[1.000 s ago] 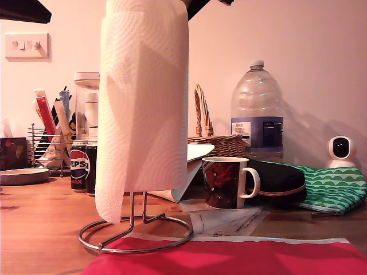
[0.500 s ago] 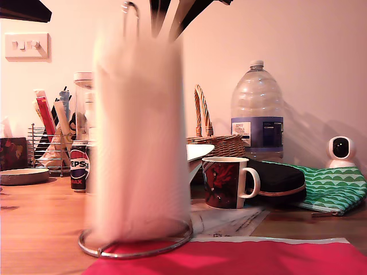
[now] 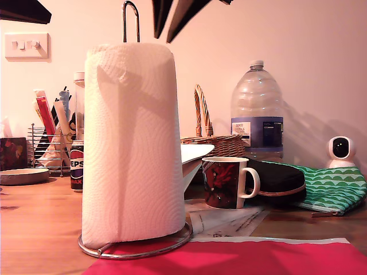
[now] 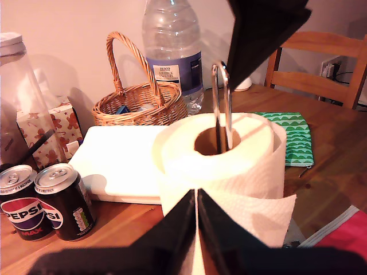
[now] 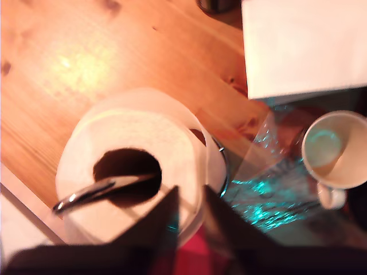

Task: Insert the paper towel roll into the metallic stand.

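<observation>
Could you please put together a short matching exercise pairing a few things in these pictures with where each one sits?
1. paper towel roll
2. mug
3. Pepsi can
4. water bottle

A. behind the roll, at the exterior view's left
B. behind the mug
C. on the metallic stand
D. beside the roll, at the exterior view's right

Pairs: 1-C, 2-D, 3-A, 4-B

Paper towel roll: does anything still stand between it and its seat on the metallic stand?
Nothing visible does. The paper towel roll already sits on the metallic stand, whose loop pokes out through the core, with the roll's bottom down at the ring base.
</observation>
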{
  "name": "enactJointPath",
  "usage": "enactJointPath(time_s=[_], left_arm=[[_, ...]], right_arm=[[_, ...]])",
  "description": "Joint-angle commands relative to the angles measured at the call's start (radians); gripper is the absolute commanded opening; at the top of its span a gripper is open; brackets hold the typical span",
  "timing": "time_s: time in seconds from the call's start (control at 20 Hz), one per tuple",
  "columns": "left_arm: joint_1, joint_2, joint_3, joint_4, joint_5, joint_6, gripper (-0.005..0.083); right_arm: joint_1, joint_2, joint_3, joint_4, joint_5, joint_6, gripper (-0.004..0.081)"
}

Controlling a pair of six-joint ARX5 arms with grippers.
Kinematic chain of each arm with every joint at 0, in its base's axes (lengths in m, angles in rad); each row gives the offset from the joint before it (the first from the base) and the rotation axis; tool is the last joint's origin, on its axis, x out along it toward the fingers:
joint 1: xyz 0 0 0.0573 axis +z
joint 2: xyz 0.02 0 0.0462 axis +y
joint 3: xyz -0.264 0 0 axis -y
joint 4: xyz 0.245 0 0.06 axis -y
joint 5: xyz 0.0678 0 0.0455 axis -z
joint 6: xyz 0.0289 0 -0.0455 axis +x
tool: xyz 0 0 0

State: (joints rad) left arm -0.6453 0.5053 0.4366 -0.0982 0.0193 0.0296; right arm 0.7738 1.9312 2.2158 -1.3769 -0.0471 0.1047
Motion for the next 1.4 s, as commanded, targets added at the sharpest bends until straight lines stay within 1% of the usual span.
enactJointPath(time_s=[0.0, 0.1, 0.3, 0.35, 0.45, 0.5, 0.55, 0.65, 0.8, 0.9, 1.05, 1.1, 1.25, 1.35], left_arm=[[0.001, -0.003, -0.018, 0.008, 0.003, -0.003, -0.002], [0.001, -0.003, -0.018, 0.008, 0.005, -0.003, -0.002], [0.001, -0.003, -0.018, 0.008, 0.038, -0.003, -0.002], [0.001, -0.003, -0.018, 0.008, 0.038, -0.003, -0.002], [0.002, 0.002, -0.018, -0.009, 0.037, -0.003, -0.002], [0.002, 0.015, -0.018, -0.012, 0.035, -0.003, -0.002], [0.002, 0.027, -0.018, -0.014, 0.034, -0.003, -0.002], [0.007, 0.055, -0.018, -0.009, 0.027, -0.002, -0.002], [0.029, 0.087, -0.018, -0.001, 0.026, 0.006, -0.002], [0.05, 0.079, -0.018, 0.016, 0.029, 0.02, -0.002], [0.077, 0.055, -0.018, 0.02, 0.052, 0.023, -0.002], [0.086, 0.055, -0.018, 0.024, 0.063, 0.023, -0.002], [0.103, 0.055, -0.018, 0.027, 0.086, 0.023, -0.002], [0.104, 0.055, -0.018, 0.027, 0.087, 0.023, -0.002]], right_arm=[[0.004, -0.072, -0.003, 0.011, 0.014, -0.027, -0.001], [0.004, -0.102, -0.002, 0.041, 0.013, -0.026, -0.001], [0.004, -0.121, -0.002, 0.131, 0.006, -0.025, -0.001], [0.005, -0.123, -0.002, 0.148, 0.018, -0.054, -0.001], [0.012, -0.131, -0.002, 0.161, 0.113, -0.1, -0.001], [0.024, -0.135, -0.002, 0.16, 0.147, -0.11, -0.001], [0.033, -0.139, -0.002, 0.159, 0.164, -0.114, -0.001], [0.043, -0.156, -0.002, 0.156, 0.172, -0.122, -0.001], [0.066, -0.188, -0.002, 0.154, 0.216, -0.121, -0.001], [0.078, -0.212, -0.002, 0.152, 0.243, -0.121, -0.001], [0.09, -0.251, -0.004, 0.151, 0.258, -0.119, -0.001], [0.096, -0.264, -0.006, 0.149, 0.274, -0.105, -0.001], [0.129, -0.317, -0.063, 0.169, 0.333, -0.079, -0.001], [0.151, -0.364, -0.149, 0.186, 0.377, -0.053, -0.001]])
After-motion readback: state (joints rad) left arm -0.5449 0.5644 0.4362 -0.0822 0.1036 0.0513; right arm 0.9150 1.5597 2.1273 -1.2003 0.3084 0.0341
